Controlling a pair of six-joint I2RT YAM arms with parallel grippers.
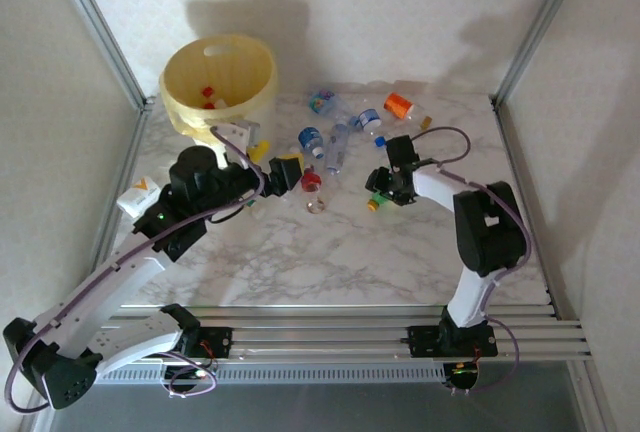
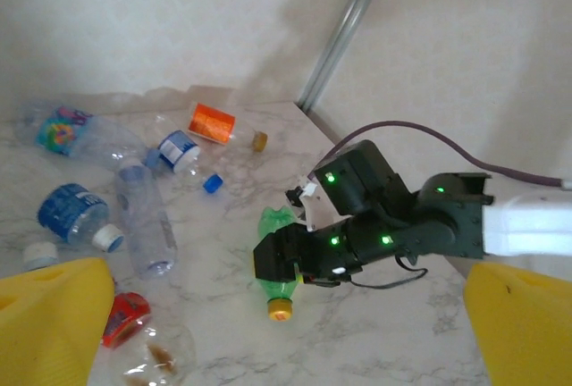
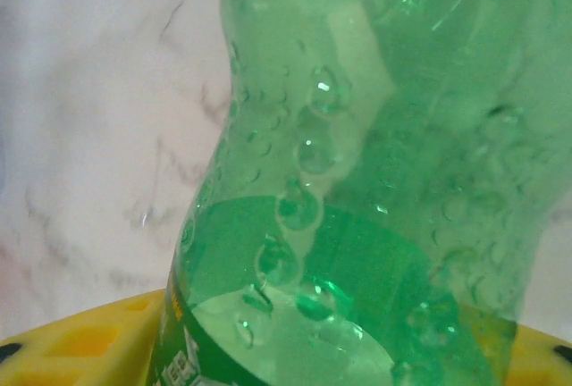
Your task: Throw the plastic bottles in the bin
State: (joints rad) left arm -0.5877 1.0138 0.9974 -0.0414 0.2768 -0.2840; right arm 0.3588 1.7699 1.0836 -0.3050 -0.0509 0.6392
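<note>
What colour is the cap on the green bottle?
Orange; the cap shows best in the left wrist view.

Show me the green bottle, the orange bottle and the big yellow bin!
green bottle (image 3: 375, 163): right wrist view, on its crumpled body.
orange bottle (image 2: 212, 122): left wrist view, on its orange label.
bin (image 1: 245, 70): top external view, on its inner wall.
</note>
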